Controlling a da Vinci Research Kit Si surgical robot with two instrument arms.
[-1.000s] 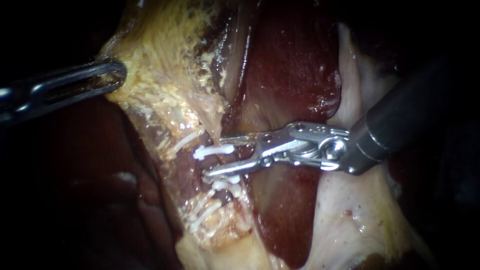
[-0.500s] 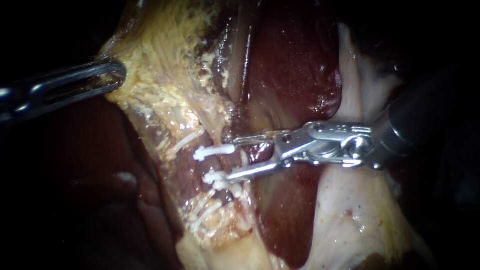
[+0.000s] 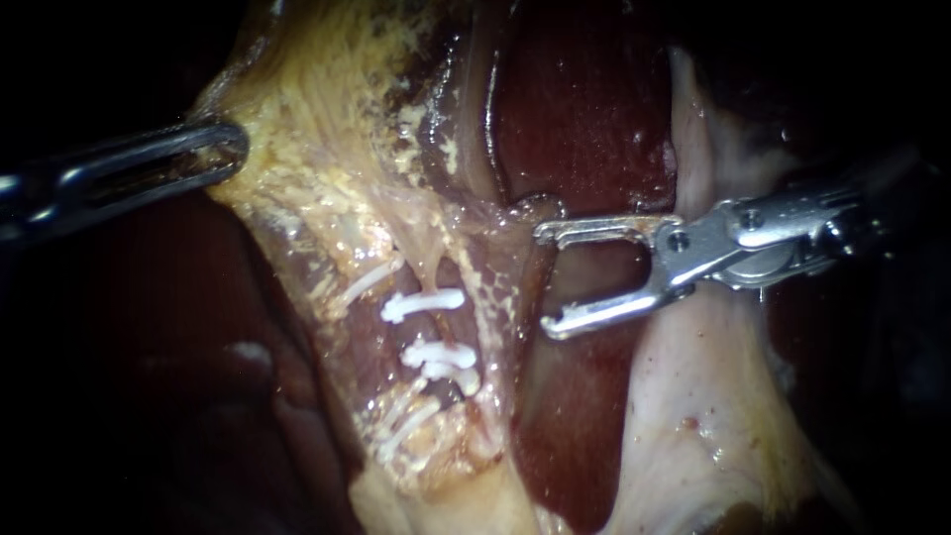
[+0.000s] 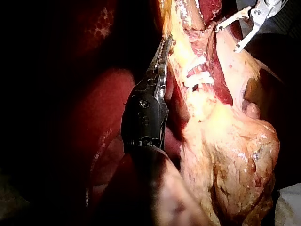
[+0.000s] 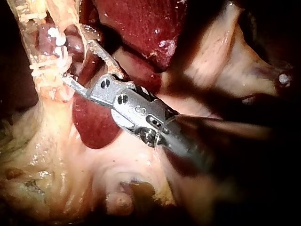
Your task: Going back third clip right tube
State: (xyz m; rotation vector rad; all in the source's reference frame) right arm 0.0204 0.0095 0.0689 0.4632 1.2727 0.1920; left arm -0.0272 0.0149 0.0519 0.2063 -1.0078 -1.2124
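Three white clips (image 3: 424,302) (image 3: 441,357) lie across a dark tube (image 3: 432,330) in the middle of the endoscope view. Thinner white clips (image 3: 369,278) (image 3: 404,424) sit beside them in the yellow tissue. My right instrument (image 3: 545,280) stands to the right of the clips, jaws open and empty, clear of the tube. My left instrument (image 3: 220,151) is shut on the edge of the yellow fatty tissue (image 3: 317,129) at the upper left. The left wrist view shows its jaws (image 4: 162,52) gripping that tissue beside the clips (image 4: 197,77). In the right wrist view the open jaws (image 5: 77,61) sit just short of the clips (image 5: 55,36).
Dark red liver (image 3: 584,129) lies behind and below the right instrument's jaws. Pale tissue (image 3: 693,396) spreads under the right instrument's shaft. More dark liver (image 3: 149,376) fills the lower left.
My right instrument has drawn back to the right, off the tube and the clips, its jaws still open. The left instrument and the clips have not moved.
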